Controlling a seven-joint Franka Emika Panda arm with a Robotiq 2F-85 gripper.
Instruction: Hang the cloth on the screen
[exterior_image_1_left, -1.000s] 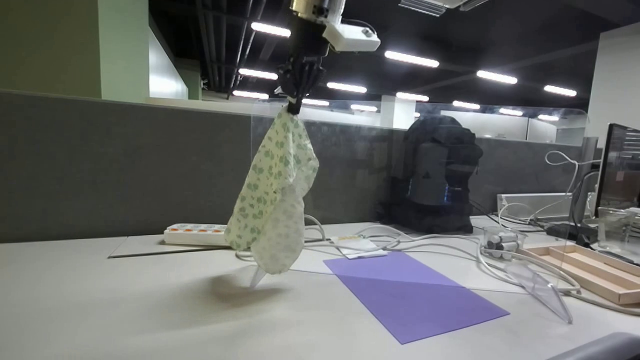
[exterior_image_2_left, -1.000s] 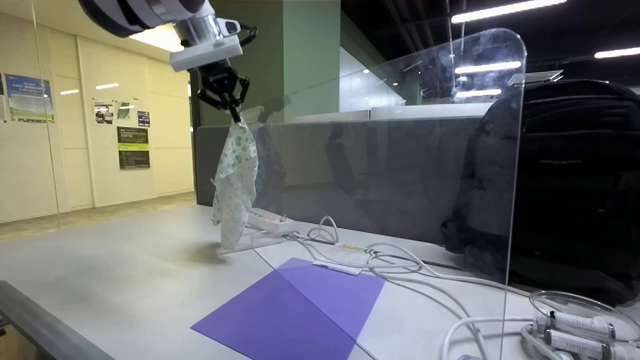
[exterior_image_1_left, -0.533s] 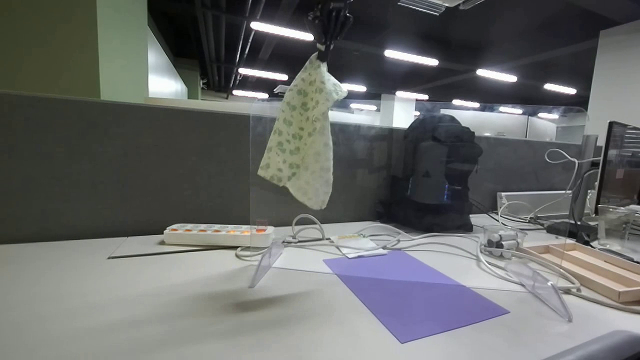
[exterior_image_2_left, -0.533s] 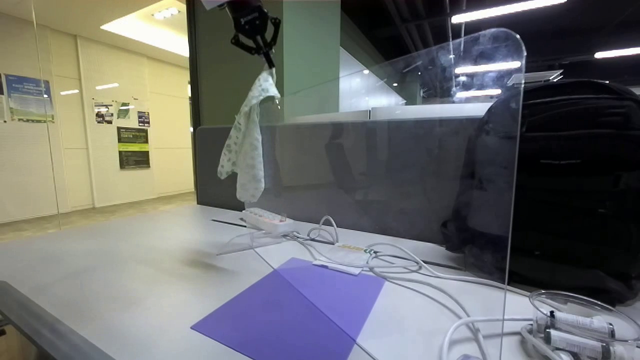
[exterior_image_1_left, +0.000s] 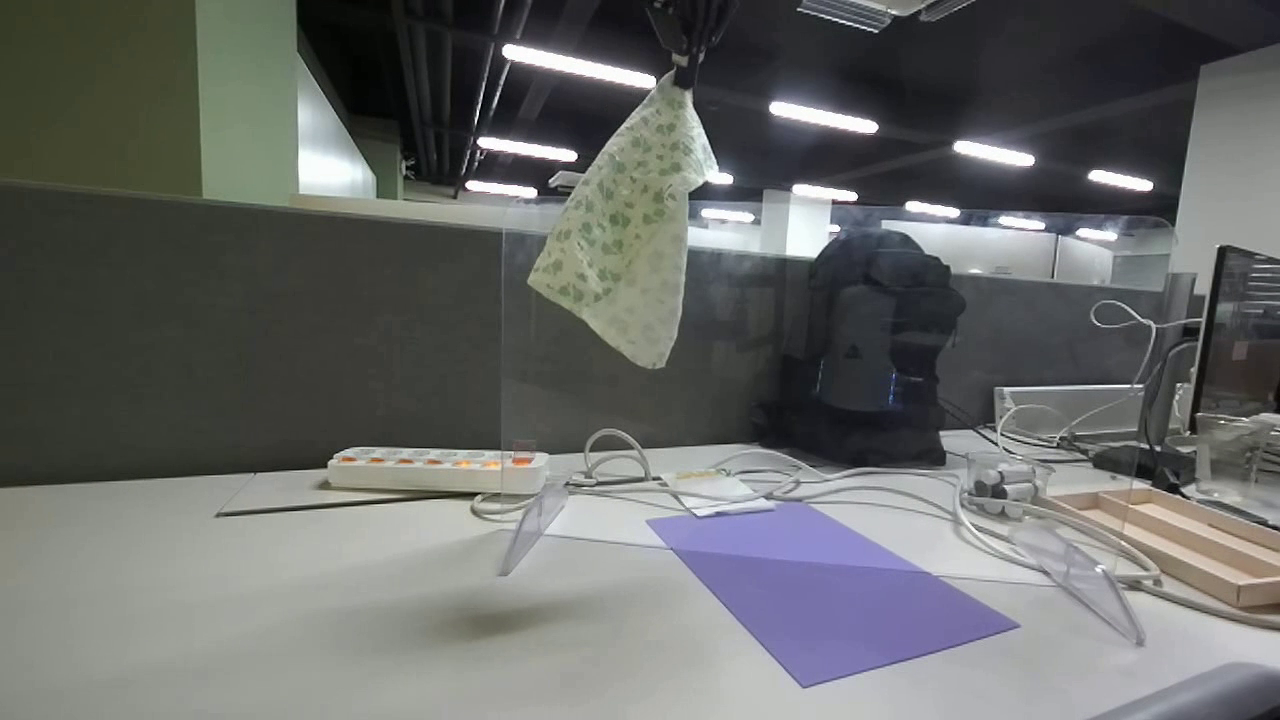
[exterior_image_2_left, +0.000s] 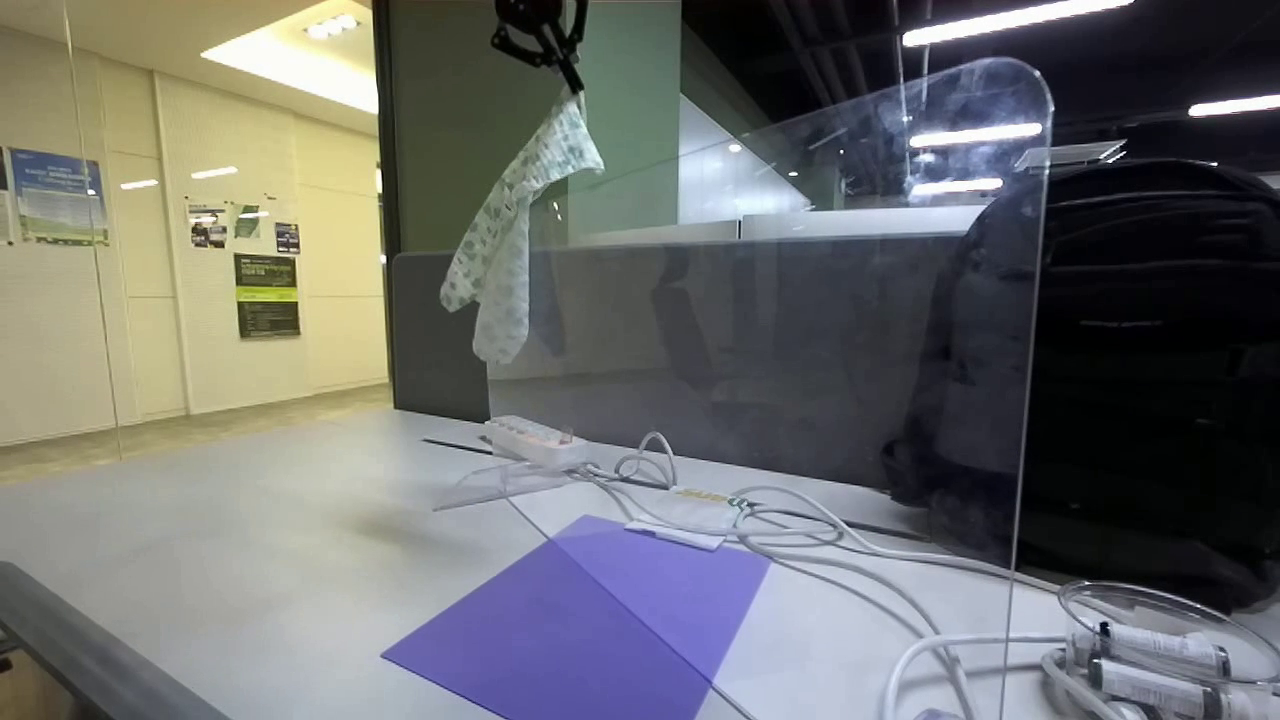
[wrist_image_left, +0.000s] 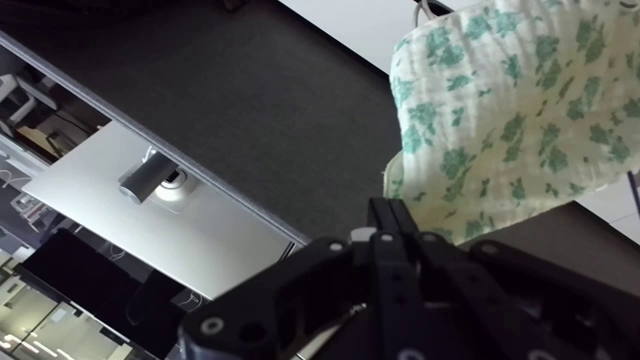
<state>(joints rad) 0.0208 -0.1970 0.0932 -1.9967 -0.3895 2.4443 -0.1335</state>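
Found the black two-fingered gripper (exterior_image_1_left: 685, 76) clenched on the upper end of the soft, pale green-white printed cloth (exterior_image_1_left: 622, 225), high above the off-white desk (exterior_image_1_left: 250, 590). Judged gripped by one end to leave the length free for draping. Saw the loose hem, in both exterior views, appearing lower than the top edge of the large, clear plastic screen (exterior_image_1_left: 735, 350); could not establish contact. Noted transparent wedge-shaped feet (exterior_image_1_left: 533, 528) beneath, presumably fitted to keep the screen upright. Considered the hanging not yet done; expected lowering across the edge.
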